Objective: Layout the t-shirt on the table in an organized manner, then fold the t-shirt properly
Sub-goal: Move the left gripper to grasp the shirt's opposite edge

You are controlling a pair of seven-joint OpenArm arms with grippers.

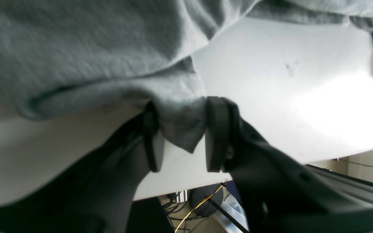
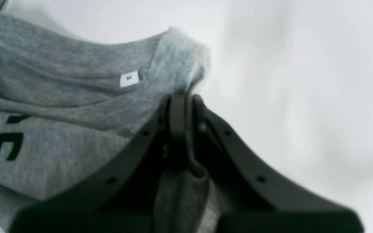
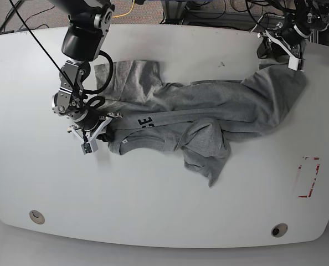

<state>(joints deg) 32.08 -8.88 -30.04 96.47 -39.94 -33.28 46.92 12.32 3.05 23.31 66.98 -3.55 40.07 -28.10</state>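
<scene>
The grey t-shirt [image 3: 209, 111] lies crumpled across the middle of the white table [image 3: 164, 205], with dark lettering [image 3: 145, 122] facing up near its left end. At the far right, my left gripper [image 3: 291, 60] sits at the shirt's edge. In the left wrist view its jaws [image 1: 183, 105] stand partly apart. A corner of the t-shirt [image 1: 76, 48] lies between them and touches both pads, well above the table [image 1: 270, 81]. My right gripper [image 3: 98, 133] is shut [image 2: 181, 97] on the t-shirt [image 2: 60, 97] at a fold beside the collar, close to the white size label [image 2: 129, 78].
A red tape rectangle [image 3: 308, 177] marks the table's right side. Two round grommet holes [image 3: 36, 216] [image 3: 279, 229] sit near the front edge. Cables [image 1: 199, 200] run on the floor beyond the table's curved edge.
</scene>
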